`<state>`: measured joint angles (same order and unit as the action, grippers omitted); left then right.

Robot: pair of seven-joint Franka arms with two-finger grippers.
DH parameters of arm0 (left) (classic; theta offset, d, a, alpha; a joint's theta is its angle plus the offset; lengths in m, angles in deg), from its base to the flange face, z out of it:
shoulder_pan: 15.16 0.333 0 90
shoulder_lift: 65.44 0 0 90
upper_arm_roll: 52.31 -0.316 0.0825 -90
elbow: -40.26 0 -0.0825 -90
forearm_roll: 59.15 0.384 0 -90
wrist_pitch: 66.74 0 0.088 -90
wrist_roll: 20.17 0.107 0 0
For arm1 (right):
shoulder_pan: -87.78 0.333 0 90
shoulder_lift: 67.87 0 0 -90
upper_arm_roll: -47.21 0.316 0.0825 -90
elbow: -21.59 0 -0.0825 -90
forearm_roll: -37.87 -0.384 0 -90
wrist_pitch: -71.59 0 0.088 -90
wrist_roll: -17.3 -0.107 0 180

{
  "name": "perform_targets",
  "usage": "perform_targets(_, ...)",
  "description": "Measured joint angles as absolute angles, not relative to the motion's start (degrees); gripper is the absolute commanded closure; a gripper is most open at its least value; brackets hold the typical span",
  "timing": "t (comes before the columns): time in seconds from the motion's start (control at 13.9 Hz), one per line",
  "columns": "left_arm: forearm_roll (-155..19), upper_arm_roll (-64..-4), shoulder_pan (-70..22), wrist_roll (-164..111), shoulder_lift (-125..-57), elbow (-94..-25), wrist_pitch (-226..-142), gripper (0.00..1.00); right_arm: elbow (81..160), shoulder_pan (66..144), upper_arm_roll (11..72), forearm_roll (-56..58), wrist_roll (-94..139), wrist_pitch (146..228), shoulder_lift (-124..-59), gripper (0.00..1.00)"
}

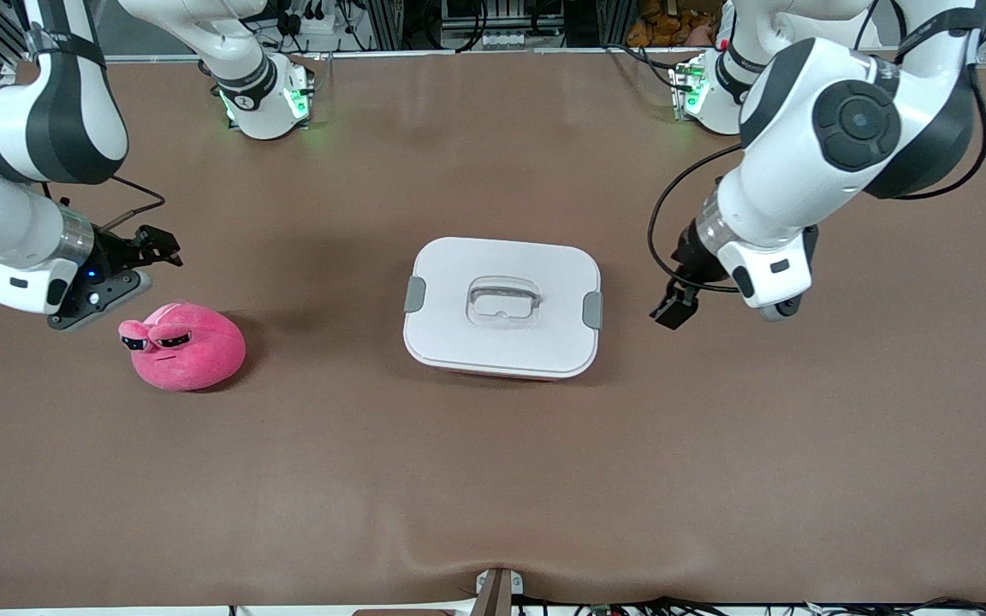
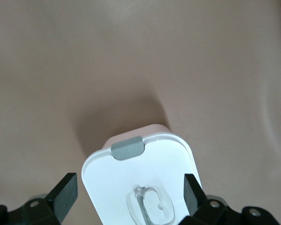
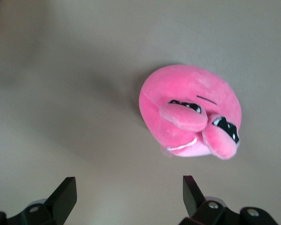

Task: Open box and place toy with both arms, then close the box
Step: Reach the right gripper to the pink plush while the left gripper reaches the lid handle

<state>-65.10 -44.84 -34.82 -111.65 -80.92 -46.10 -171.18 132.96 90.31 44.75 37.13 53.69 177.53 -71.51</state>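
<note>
The box stands in the middle of the table. Its white lid is on, with a grey clip at each end and a clear handle. My left gripper is open and empty in the air beside the box's end toward the left arm. The left wrist view shows the lid, one clip and my left gripper. The pink plush toy lies toward the right arm's end. My right gripper is open, high up, just beyond the toy's farther edge. The right wrist view shows the toy clear of my right gripper.
The brown table mat is bare round the box and the toy. The two arm bases with green lights stand along the far edge. A small clamp sits at the table's near edge.
</note>
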Motion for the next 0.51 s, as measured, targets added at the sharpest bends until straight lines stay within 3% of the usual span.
perform_targets(0.51, -63.1, -44.9, -40.4, -124.2, -84.5, -44.5, -173.4, 0.0, 135.1, 90.4, 44.8, 37.3, 77.4, 186.0, -74.2, 0.0)
